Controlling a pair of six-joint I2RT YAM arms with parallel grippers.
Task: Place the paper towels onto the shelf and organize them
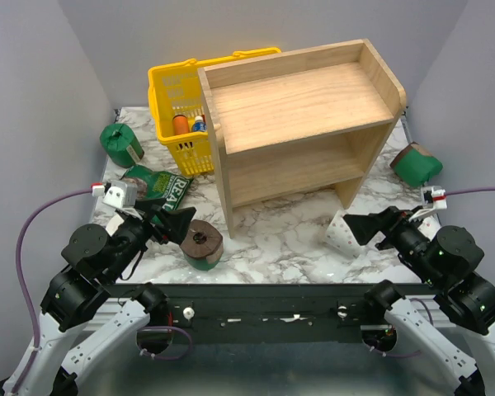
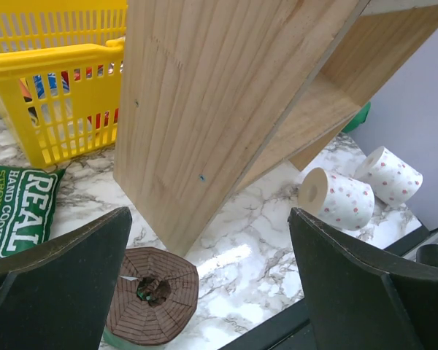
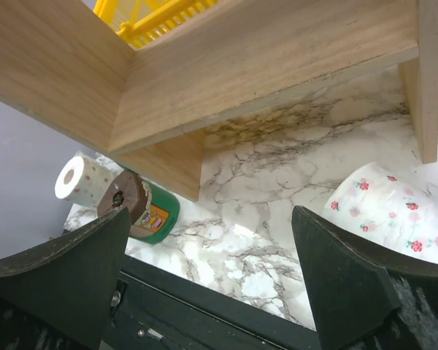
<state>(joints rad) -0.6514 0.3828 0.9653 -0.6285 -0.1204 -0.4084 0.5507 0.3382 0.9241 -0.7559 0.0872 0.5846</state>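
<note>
The wooden shelf (image 1: 305, 115) stands mid-table with both tiers bare. A green-wrapped roll (image 1: 204, 244) with its brown end up stands just right of my open, empty left gripper (image 1: 178, 223); in the left wrist view it (image 2: 152, 295) is low between the fingers. Other green rolls lie at far left (image 1: 120, 142) and far right (image 1: 417, 163). A dotted white roll (image 1: 341, 235) lies at my open, empty right gripper (image 1: 367, 225). The left wrist view shows two white rolls (image 2: 336, 197) (image 2: 389, 175). The right wrist view shows one near (image 3: 390, 211) and one far (image 3: 80, 179).
A yellow basket (image 1: 181, 115) with bottles stands against the shelf's left side. A flat green "REAL" bag (image 1: 161, 186) lies in front of it. The black table edge (image 1: 264, 293) runs close in front of the near rolls. Grey walls close in both sides.
</note>
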